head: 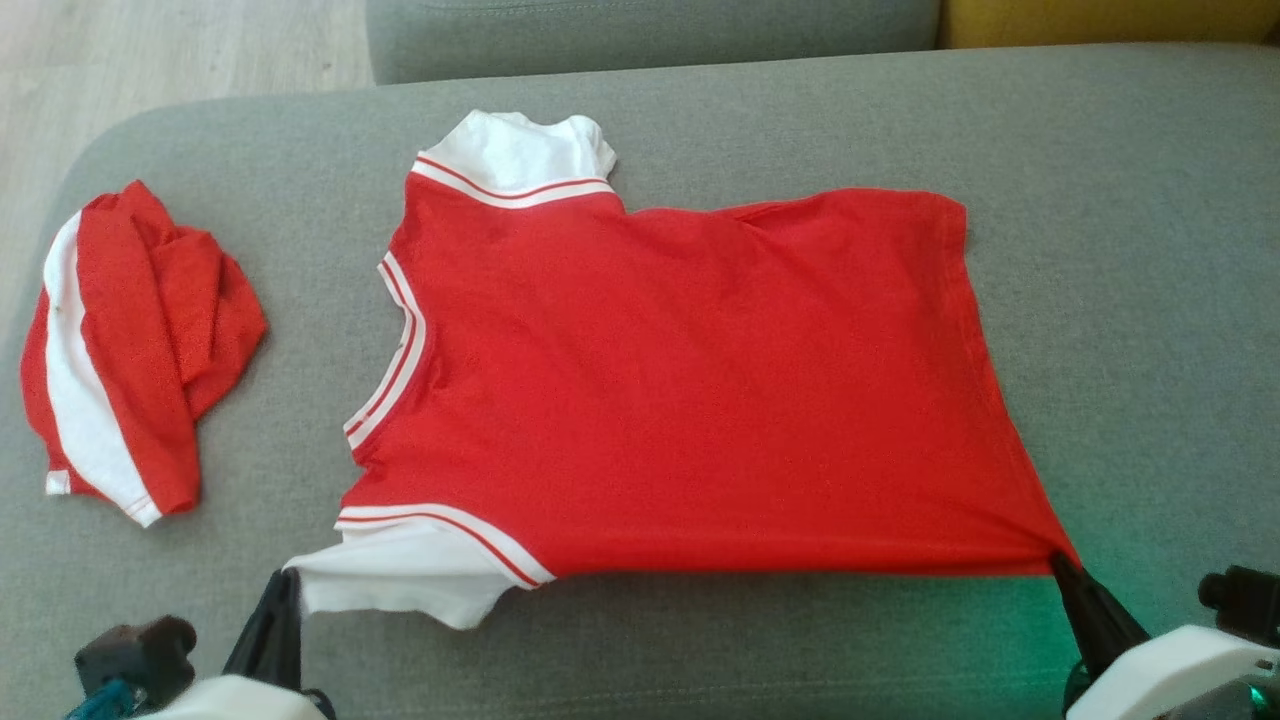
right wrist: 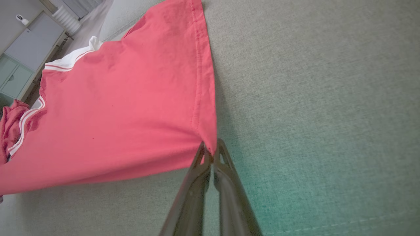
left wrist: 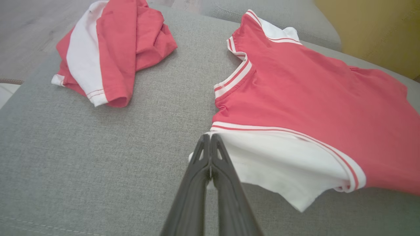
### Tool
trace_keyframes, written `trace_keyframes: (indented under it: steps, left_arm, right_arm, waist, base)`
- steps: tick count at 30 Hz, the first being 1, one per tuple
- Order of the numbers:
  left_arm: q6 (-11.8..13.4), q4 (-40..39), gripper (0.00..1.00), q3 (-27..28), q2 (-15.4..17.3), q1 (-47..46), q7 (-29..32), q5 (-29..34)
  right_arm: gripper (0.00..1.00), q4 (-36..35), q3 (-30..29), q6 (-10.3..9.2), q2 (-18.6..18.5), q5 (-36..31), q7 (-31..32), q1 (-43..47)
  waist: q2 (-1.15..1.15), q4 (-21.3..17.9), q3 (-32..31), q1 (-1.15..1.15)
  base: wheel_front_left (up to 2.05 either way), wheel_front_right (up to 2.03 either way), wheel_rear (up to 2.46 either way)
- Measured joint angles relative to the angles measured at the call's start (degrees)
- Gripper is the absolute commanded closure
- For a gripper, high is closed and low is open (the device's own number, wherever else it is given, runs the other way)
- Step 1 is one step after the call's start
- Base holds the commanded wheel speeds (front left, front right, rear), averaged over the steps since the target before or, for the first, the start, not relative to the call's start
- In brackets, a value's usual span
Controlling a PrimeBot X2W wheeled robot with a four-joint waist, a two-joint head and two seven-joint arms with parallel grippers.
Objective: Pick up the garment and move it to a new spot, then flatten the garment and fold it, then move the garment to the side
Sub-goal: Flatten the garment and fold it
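Observation:
A red T-shirt (head: 680, 390) with white sleeves and striped trim lies spread flat on the grey cushion, collar toward the left. My left gripper (head: 288, 578) is shut on the edge of its near white sleeve (left wrist: 272, 164), the fingers (left wrist: 210, 154) pinching the fabric corner. At the lower right my right gripper (head: 1058, 560) is shut on the near hem corner (right wrist: 210, 144), and the cloth is pulled taut between the two grips. The far sleeve (head: 520, 150) lies flat at the top.
A second red and white garment (head: 130, 340) lies crumpled at the cushion's left end. The grey cushion (head: 1100, 300) has bare room to the right of the shirt. A sofa back (head: 650, 35) runs along the far edge; wooden floor (head: 150, 50) lies beyond the left.

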Motion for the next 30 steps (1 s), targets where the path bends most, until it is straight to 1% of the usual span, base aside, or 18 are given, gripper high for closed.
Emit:
trace_keyframes:
  steps: [2,5,9,11,12,14,17,21,24,27,29,30]
  left_arm:
    - [0.18,-1.02,1.00,-0.04,0.43,0.13,1.55,-0.14]
    - [-0.32,-1.27,1.00,-0.34,1.37,-0.31,4.58,-1.32]
    - [-1.30,-0.85,1.00,-0.36,3.02,-3.85,8.99,-3.44]
    - [-2.43,-0.34,1.00,-0.26,3.99,-6.60,10.78,-4.75]
    - [-2.43,-0.34,1.00,-0.26,3.99,-6.60,10.78,-4.75]
    - [-3.42,0.67,1.00,-0.19,4.52,-9.71,13.00,-7.12]
    - [-4.24,2.32,1.00,0.00,5.45,-14.22,15.46,-9.14]
    - [-5.24,4.91,1.00,0.22,6.24,-19.26,17.94,-12.10]
    - [-5.68,6.99,1.00,0.36,6.53,-22.74,18.75,-13.04]
    - [-5.90,9.45,1.00,0.78,6.58,-26.61,19.49,-14.50]
    - [-6.58,10.94,1.00,0.78,6.67,-28.78,19.92,-15.14]
    - [-6.78,11.67,0.58,0.75,6.67,-29.61,19.92,-15.57]
  right_arm:
    - [1.00,-2.85,-1.66,0.00,1.81,-1.75,3.28,0.76]
    - [1.00,-5.31,-3.64,0.00,3.53,-3.56,8.34,0.53]
    - [1.00,-6.13,-5.35,0.00,4.74,-5.31,14.52,-0.15]
    - [1.00,-6.05,-5.70,0.00,4.91,-5.82,17.33,-2.04]
    - [1.00,-6.05,-5.70,0.00,4.91,-5.82,17.33,-2.04]
    - [1.00,-5.58,-6.08,0.00,4.90,-6.28,19.42,-5.39]
    - [1.00,-5.25,-6.25,0.00,4.87,-6.99,21.90,-10.90]
    - [1.00,-3.43,-6.15,0.00,4.56,-7.39,23.01,-16.34]
    - [1.00,-1.90,-5.91,0.00,4.50,-7.37,22.97,-19.27]
    - [1.00,-0.26,-5.28,0.00,4.20,-7.30,22.24,-21.95]
    - [1.00,0.58,-4.75,0.00,3.81,-6.98,21.30,-23.59]
    - [0.72,0.76,-4.42,0.00,3.54,-6.61,20.40,-24.21]
  waist:
    - [0.00,-0.10,0.26,0.00]
    - [0.00,-0.08,1.02,0.00]
    - [0.00,0.01,2.54,0.00]
    - [0.00,-0.17,3.49,0.00]
    - [0.00,-0.17,3.49,0.00]
    - [0.00,-0.39,4.56,0.00]
    - [0.00,-0.74,6.28,0.00]
    - [0.00,-1.31,8.48,0.00]
    - [0.00,-1.56,9.90,0.00]
    - [0.00,-1.63,11.13,0.00]
    - [0.00,-1.72,11.79,0.00]
    - [0.00,-1.74,12.06,0.00]
  base:
    - [0.00,0.00,0.00]
    - [0.00,0.00,0.00]
    - [0.00,0.00,0.00]
    - [0.00,0.00,0.00]
    - [0.00,0.00,0.00]
    - [0.00,0.00,0.00]
    - [0.00,0.00,0.00]
    - [0.00,0.00,0.00]
    - [0.00,0.00,0.00]
    - [0.00,0.00,0.00]
    - [0.00,0.00,0.00]
    - [0.00,0.00,0.00]
